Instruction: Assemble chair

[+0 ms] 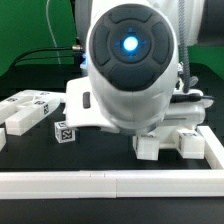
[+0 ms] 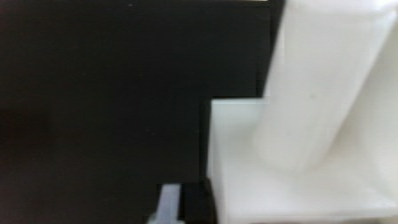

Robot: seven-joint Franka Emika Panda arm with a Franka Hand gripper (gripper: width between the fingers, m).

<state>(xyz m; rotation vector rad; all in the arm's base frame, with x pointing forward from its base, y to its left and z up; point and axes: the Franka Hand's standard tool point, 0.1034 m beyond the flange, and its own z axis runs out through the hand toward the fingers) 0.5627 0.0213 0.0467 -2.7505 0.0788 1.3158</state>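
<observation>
Chair parts (image 1: 28,110) are blocky, smooth white plastic.

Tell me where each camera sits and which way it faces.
Exterior view: low, outside the border rail, facing the arm head-on; it hides some chair parts.
Wrist view: on the wrist, close on a blurred white chair part over black table; no robot part clearly shows.
Both share white chair parts and the table.
</observation>
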